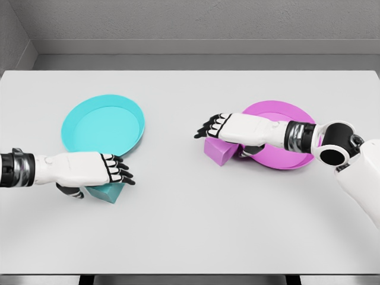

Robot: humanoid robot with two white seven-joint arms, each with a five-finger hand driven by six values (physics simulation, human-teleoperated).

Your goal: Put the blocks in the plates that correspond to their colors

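A teal block (108, 193) lies on the table just in front of the cyan plate (89, 127). My left hand (117, 172) hovers right over it, fingers stretched out and pointing right, thumb to the block's left; its top is partly hidden. A purple block (218, 152) sits against the left rim of the magenta plate (289, 159). My right hand (209, 128) reaches across that plate and lies over the block, fingers extended to the left, thumb tucked beneath the palm. Neither hand is visibly closed around its block.
The white table (190, 231) runs to a grey wall at the back and a front edge near the bottom of the picture. The right forearm crosses over the magenta plate.
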